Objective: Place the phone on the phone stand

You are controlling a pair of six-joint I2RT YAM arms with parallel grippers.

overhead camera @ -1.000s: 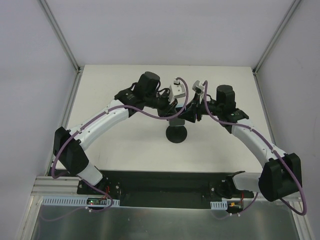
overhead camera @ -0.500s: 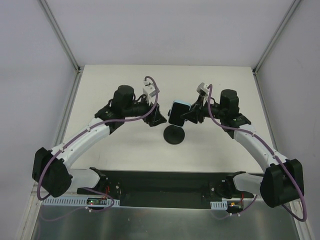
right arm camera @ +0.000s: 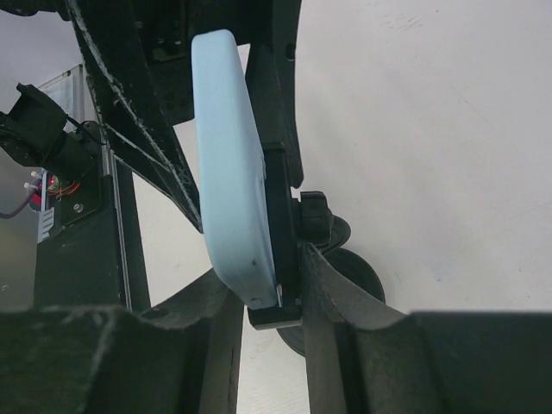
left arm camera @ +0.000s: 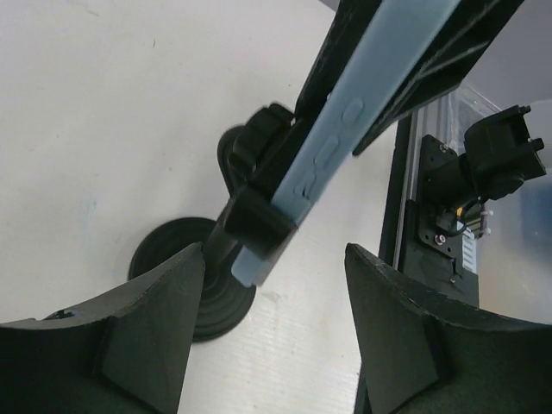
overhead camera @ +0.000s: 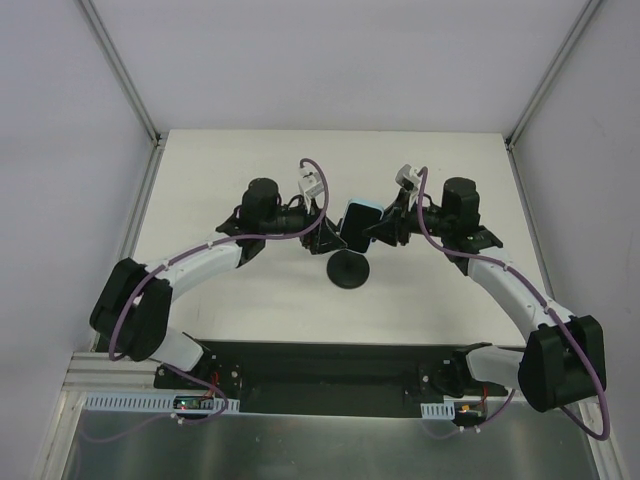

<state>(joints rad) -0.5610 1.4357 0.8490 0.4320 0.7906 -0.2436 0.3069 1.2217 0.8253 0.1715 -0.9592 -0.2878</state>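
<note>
The phone point(overhead camera: 355, 222), light blue case with a dark screen, sits tilted in the clamp head of the black phone stand point(overhead camera: 349, 270), whose round base rests on the table. My right gripper point(overhead camera: 377, 233) is shut on the phone's lower end together with the stand's cradle. In the right wrist view the phone point(right arm camera: 228, 164) and cradle point(right arm camera: 282, 226) are pinched between the fingers of my right gripper point(right arm camera: 269, 332). My left gripper point(overhead camera: 325, 238) is open just left of the stand. In the left wrist view the phone edge point(left arm camera: 345, 129) and stand base point(left arm camera: 185, 285) lie ahead of my left gripper point(left arm camera: 272, 336), untouched.
The white table point(overhead camera: 240, 290) is bounded by grey walls and metal frame posts point(overhead camera: 125, 75) at the back corners. A black base plate point(overhead camera: 320, 375) with both arm mounts runs along the near edge.
My left arm pulled back to the left, then swung right again to just beside the stand. The right gripper stays on the phone at the stand head.
</note>
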